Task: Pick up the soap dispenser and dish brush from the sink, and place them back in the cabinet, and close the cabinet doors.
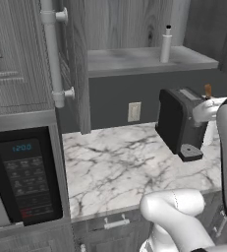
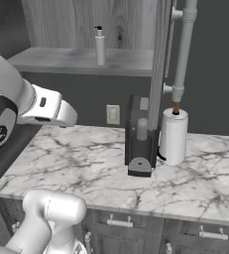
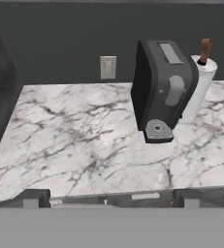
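I am holding my pincer spread wide with nothing between its two dark tips, which are showing at the bottom of the hand view, looking down over the white marble counter veined in grey.

The slim white soap dispenser with its dark pump top is standing upright on the grey inner shelf of the dark grey woodgrain wall cabinet, toward the shelf's right end in the left base view. The cabinet is standing open: one tall woodgrain door with a long white bar handle is swinging out to the left, and the other door is showing edge-on in the right base view.

Below the shelf, a dark grey coffee machine is sitting on the counter, and just beside it a white cylinder with a brown top is standing upright. A pale wall socket is sitting on the dark back wall. A black microwave is filling the lower left of the left base view.
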Robot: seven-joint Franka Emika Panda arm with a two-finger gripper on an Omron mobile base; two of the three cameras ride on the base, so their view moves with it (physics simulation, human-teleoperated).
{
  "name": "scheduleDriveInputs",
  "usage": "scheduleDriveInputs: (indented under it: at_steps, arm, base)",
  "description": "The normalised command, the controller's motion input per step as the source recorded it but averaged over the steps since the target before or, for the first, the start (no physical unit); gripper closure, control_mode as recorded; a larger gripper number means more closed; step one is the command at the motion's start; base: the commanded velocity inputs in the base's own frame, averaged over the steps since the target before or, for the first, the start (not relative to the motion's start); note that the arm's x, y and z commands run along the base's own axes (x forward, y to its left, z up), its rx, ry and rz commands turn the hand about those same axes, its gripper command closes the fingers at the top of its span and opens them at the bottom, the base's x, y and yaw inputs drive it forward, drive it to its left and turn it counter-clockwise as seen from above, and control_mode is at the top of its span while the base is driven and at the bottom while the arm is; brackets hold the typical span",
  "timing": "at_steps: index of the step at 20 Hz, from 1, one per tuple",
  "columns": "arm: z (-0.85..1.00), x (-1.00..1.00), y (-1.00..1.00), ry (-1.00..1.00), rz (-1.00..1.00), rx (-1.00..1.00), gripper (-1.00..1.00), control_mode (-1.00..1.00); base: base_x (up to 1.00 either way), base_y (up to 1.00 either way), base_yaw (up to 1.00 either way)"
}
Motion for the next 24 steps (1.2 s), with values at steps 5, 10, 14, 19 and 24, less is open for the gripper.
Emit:
scheduleDriveInputs:
  at_steps: [5, 10, 14, 19, 24]
  arm:
    - [0.00, 0.00, 0.00, 0.00, 0.00, 0.00, -1.00, 1.00]
    - [0.00, 0.00, 0.00, 0.00, 0.00, 0.00, -1.00, 1.00]
    - [0.00, 0.00, 0.00, 0.00, 0.00, 0.00, -1.00, 1.00]
    - [0.00, 0.00, 0.00, 0.00, 0.00, 0.00, -1.00, 1.00]
    - [0.00, 0.00, 0.00, 0.00, 0.00, 0.00, -1.00, 1.00]
  base:
    - [-0.57, -0.09, 0.00]
    - [-0.64, -0.46, 0.00]
    - [-0.39, -0.72, 0.00]
    - [-0.09, -0.83, 0.00]
    - [0.00, -0.92, 0.00]
